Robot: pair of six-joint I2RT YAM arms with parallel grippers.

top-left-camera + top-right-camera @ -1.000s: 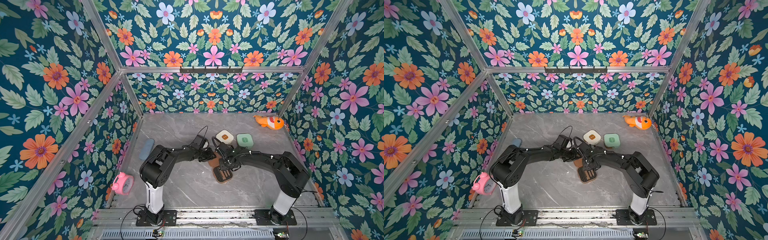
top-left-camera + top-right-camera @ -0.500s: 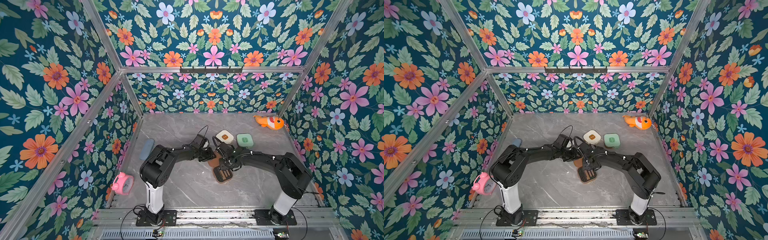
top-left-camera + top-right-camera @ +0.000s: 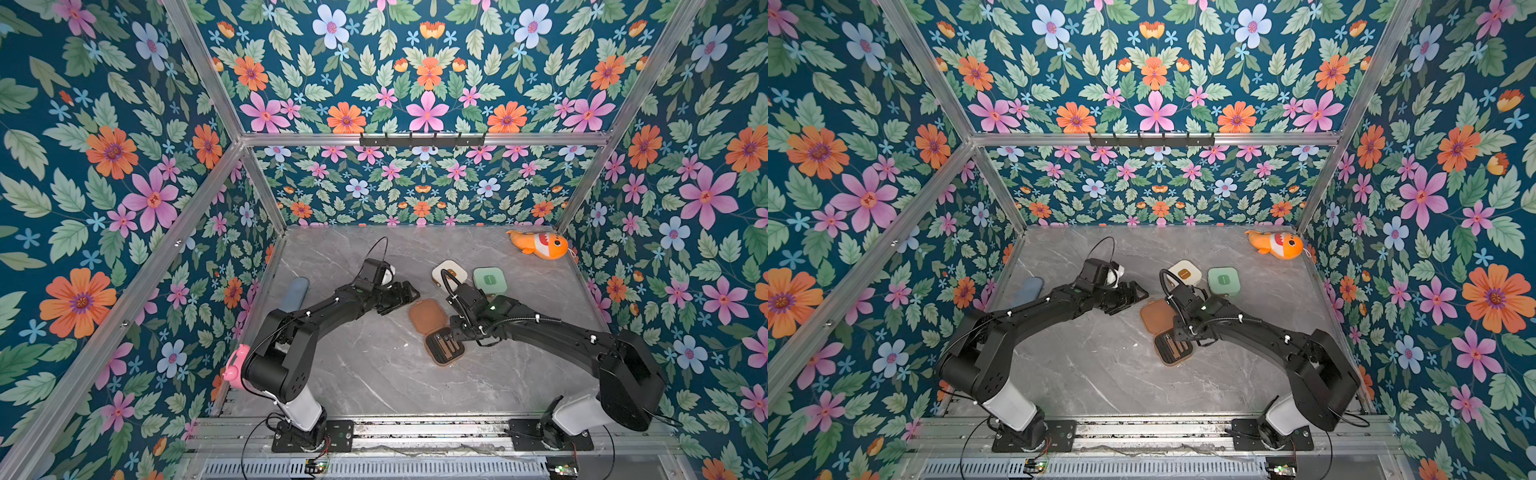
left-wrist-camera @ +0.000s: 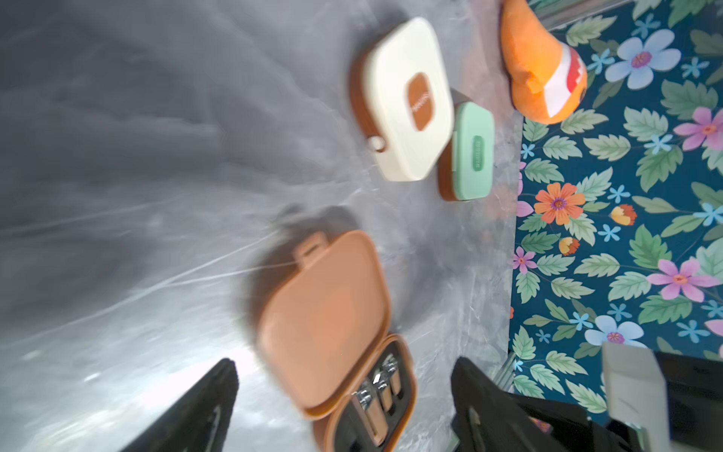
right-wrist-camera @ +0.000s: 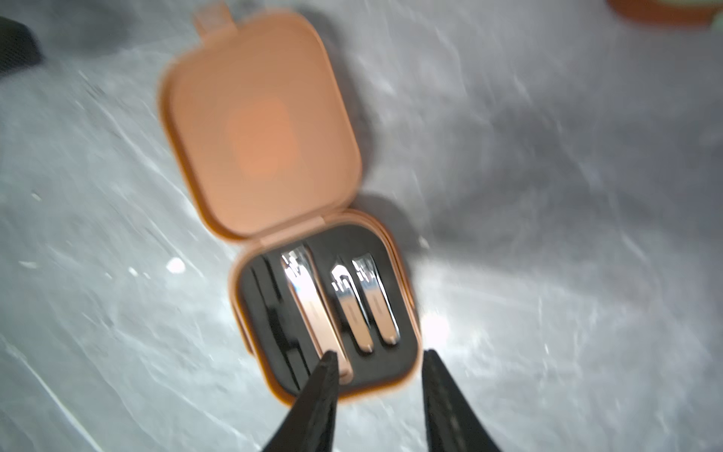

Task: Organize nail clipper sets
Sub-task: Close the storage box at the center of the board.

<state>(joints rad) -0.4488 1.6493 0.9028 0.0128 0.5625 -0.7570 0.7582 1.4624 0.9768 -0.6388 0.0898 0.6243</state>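
A grey marble tabletop (image 3: 374, 374) sits inside floral walls. Three rounded-square cases lie on it. The brown case (image 3: 428, 316) lies open at the centre, its lid flat toward the back wall and its black tray (image 5: 270, 313) toward the arms' bases, so its long axis runs back to front, slanting slightly right. Three metal clippers lie parallel in the tray, one large (image 5: 313, 305) and two smaller (image 5: 350, 309) (image 5: 377, 301), all lengthwise from hinge to front edge with their cutting ends toward the hinge. The dark slots beside them are too blurred to read. The cream case (image 3: 449, 272) and mint green case (image 3: 489, 281) stand closed, side by side behind it. The left gripper (image 4: 344, 366) is spread wide and empty beside the lid. The right gripper (image 5: 379, 354) hangs over the tray's front edge, jaws parted, grasping nothing.
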